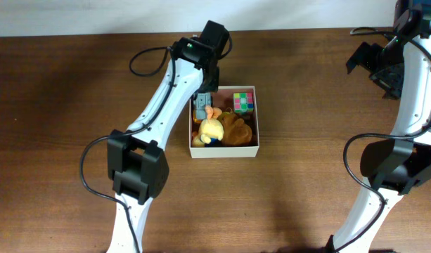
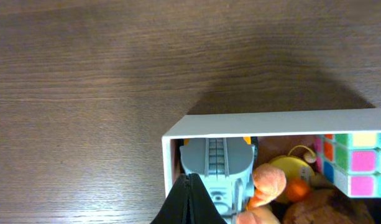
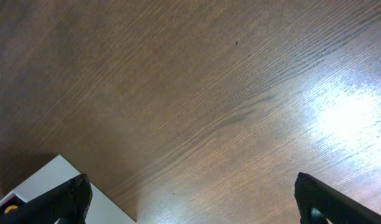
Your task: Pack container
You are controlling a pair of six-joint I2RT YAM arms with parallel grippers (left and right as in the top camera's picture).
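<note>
Left gripper [image 2: 189,182] low over the back-left corner of the container [image 1: 224,152], fingers [image 2: 178,208] pressed together, tips above a grey plastic toy [image 2: 215,162]. Container sits mid-desk [image 1: 67,84], also holding a yellow plush [image 1: 210,131], a brown plush [image 1: 237,131] and a coloured cube [image 1: 243,100]. Right gripper [image 3: 191,186] well apart at far right above the desk, fingers [image 3: 66,202] spread wide.
</note>
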